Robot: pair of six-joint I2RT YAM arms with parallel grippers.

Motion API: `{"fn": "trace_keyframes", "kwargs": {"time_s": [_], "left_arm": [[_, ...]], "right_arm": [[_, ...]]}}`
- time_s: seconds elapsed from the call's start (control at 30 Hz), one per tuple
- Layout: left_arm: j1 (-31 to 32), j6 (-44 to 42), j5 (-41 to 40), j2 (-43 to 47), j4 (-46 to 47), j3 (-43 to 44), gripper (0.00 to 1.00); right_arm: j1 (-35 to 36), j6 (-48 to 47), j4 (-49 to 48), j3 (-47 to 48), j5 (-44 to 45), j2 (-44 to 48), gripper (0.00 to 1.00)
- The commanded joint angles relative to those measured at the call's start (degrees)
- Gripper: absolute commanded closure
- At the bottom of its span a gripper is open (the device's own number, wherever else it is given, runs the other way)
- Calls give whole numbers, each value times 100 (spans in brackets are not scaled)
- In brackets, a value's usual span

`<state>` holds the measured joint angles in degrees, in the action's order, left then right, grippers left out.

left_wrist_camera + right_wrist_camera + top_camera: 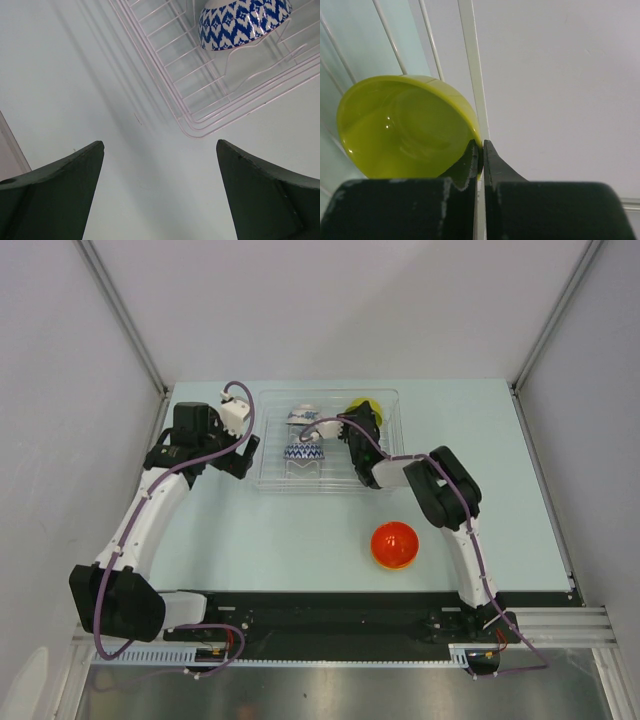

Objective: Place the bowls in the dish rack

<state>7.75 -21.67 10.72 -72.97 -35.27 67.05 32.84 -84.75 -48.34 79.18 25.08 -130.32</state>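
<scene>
The clear dish rack [275,480] lies at the table's far middle. Two white bowls with blue patterns stand in it, one at the back [303,415] and one nearer [303,452]; the nearer one also shows in the left wrist view [242,22]. My right gripper [358,423] is over the rack's right part, shut on the rim of the yellow-green bowl [405,127], which is tilted on edge. An orange-red bowl [394,544] sits upright on the table near the right arm. My left gripper [160,192] is open and empty over bare table, just left of the rack's corner [192,131].
Grey walls close in the table on the left, back and right. The black base rail [330,615] runs along the near edge. The right arm's forearm [440,485] hangs over the table between the rack and the orange-red bowl.
</scene>
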Motion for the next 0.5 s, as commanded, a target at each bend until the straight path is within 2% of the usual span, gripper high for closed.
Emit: {"fn": "trace_keyframes", "kwargs": {"time_s": [0.0,0.23,0.47], "left_arm": [[-37,-118,79,187,99,-51,0],[-37,-118,88,204,108,-51,0],[-37,-118,97,195,169,-122,0]], "right_arm": [[56,-15,-308,-69,-38,-99,100],[117,423,701,-61,-74,209,100],[100,714,1493,194,-47,305,90]]}}
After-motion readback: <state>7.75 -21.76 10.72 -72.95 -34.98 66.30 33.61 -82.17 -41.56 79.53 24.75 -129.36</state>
